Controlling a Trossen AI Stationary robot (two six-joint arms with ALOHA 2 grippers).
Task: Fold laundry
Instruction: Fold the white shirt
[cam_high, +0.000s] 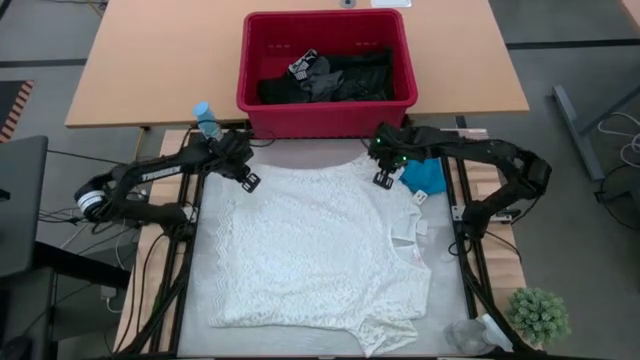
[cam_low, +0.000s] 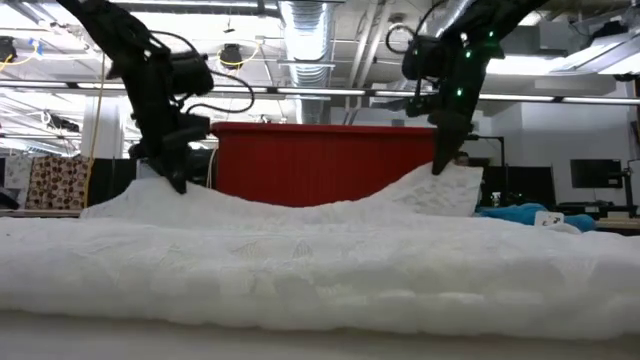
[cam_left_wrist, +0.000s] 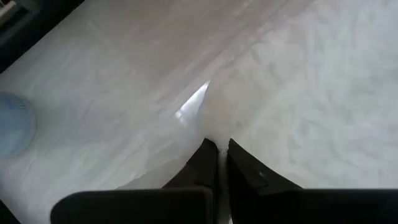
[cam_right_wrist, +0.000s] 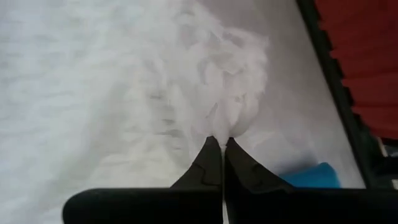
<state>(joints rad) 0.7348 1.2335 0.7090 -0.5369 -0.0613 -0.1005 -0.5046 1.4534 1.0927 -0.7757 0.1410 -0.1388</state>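
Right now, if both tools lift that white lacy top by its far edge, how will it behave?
Probably floppy: in the low view the white lacy top sags between the left tool and the right tool, both shut on its edge. Likely light, since thin pinches raise the corners. The rest may drag across the table and bunch rather than lift flat.

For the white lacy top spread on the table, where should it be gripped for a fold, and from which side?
Grip the white lacy top at its two corners nearest the red basket, coming from above. Most of it lies flat, so edges pinch easiest. The left gripper and right gripper are shut on those corners, the right one lifted.
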